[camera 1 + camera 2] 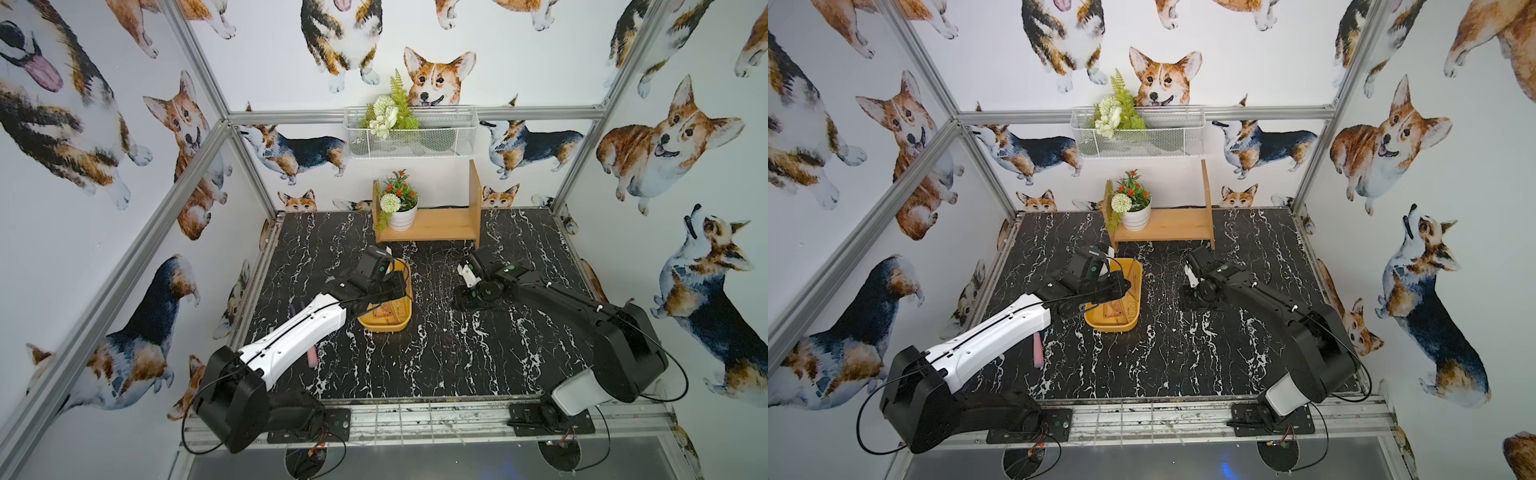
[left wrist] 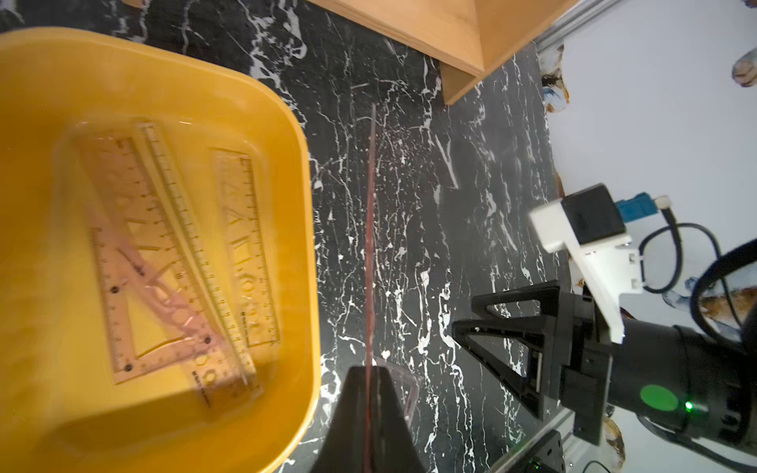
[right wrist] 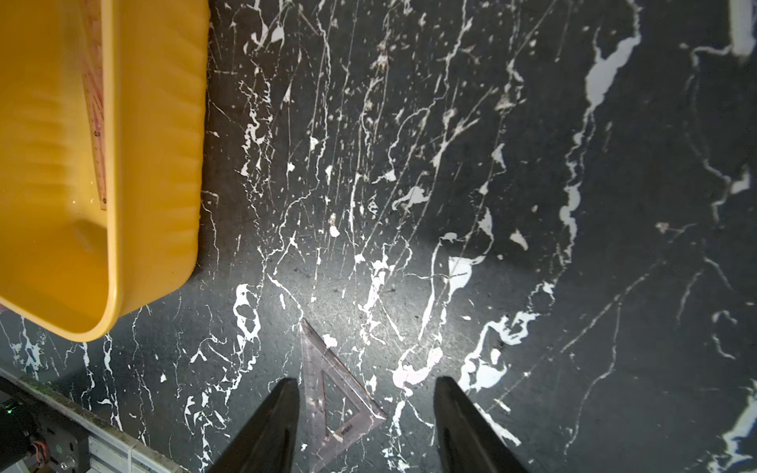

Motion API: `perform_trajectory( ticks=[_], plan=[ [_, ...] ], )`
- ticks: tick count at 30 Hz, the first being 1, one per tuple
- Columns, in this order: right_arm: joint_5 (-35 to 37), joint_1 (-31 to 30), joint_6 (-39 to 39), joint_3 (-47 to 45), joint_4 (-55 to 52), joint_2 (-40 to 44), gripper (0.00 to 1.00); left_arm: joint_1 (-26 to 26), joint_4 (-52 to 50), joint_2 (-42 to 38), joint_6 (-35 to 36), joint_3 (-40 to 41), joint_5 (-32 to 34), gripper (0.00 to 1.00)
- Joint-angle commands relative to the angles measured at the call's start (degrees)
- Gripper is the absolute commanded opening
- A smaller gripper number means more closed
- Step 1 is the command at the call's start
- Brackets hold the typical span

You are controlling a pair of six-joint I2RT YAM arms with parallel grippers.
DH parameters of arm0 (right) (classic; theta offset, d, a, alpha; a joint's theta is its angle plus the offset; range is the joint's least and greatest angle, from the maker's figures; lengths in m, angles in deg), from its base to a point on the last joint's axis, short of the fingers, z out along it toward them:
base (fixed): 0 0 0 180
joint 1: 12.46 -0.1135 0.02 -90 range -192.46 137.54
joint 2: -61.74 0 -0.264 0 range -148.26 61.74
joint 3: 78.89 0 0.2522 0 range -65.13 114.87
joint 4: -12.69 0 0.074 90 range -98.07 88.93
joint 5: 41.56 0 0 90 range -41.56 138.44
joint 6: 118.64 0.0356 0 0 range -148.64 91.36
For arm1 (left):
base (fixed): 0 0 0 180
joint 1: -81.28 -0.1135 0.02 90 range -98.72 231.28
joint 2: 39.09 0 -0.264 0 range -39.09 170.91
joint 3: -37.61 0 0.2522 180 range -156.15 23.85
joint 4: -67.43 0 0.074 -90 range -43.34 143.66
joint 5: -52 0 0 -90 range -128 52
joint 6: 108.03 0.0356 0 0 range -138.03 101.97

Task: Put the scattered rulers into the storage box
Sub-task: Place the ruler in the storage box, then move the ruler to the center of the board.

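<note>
You're looking into a lab robot cell dressed up like a home corner. An aluminium frame point(image 1: 291, 116) carries corgi-print walls point(image 1: 540, 83) around a marble-look tabletop point(image 1: 436, 357). Left arm point(image 1: 299, 332) and right arm point(image 1: 561, 299) are bolted at the front rail point(image 1: 428, 419). Staged decor lines the back: shelf point(image 1: 440, 226), potted plant point(image 1: 401, 199), wire basket point(image 1: 440, 137).

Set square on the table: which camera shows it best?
Right wrist view: the set square lies flat on the table, nearly its whole outline clear within the open right gripper. The left wrist view shows only a faint corner, partly hidden. In both top views I cannot make it out.
</note>
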Motion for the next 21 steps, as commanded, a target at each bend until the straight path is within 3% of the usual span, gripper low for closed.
perform_trajectory(
  ticks=[1,12,13,15,17,21],
  plan=[
    [0.9,-1.7,1.3,1.7,0.2,-1.3,0.59,-3.2,-2.7,-1.7,2.5,1.8,-2.8,0.0],
    [3.3,-7.9,3.6,1.3,-0.2,-2.9,0.58,-7.2,-2.0,0.3,4.9,6.3,-4.8,0.0],
    [3.3,-8.2,3.9,0.8,-0.1,-2.6,0.58,-7.3,-1.9,0.3,4.9,6.5,-4.6,0.03],
    [3.7,-9.2,4.4,-0.5,0.1,-2.1,0.58,-7.4,-1.9,0.2,4.8,6.5,-4.0,0.28],
    [4.1,-10.0,4.9,-1.9,0.4,-1.5,0.58,-7.5,-2.1,-0.1,4.8,6.3,-3.5,0.43],
    [4.4,-10.5,5.5,-4.4,0.8,-0.4,0.58,-7.5,-3.0,-1.1,4.9,5.5,-2.4,0.49]
  ],
)
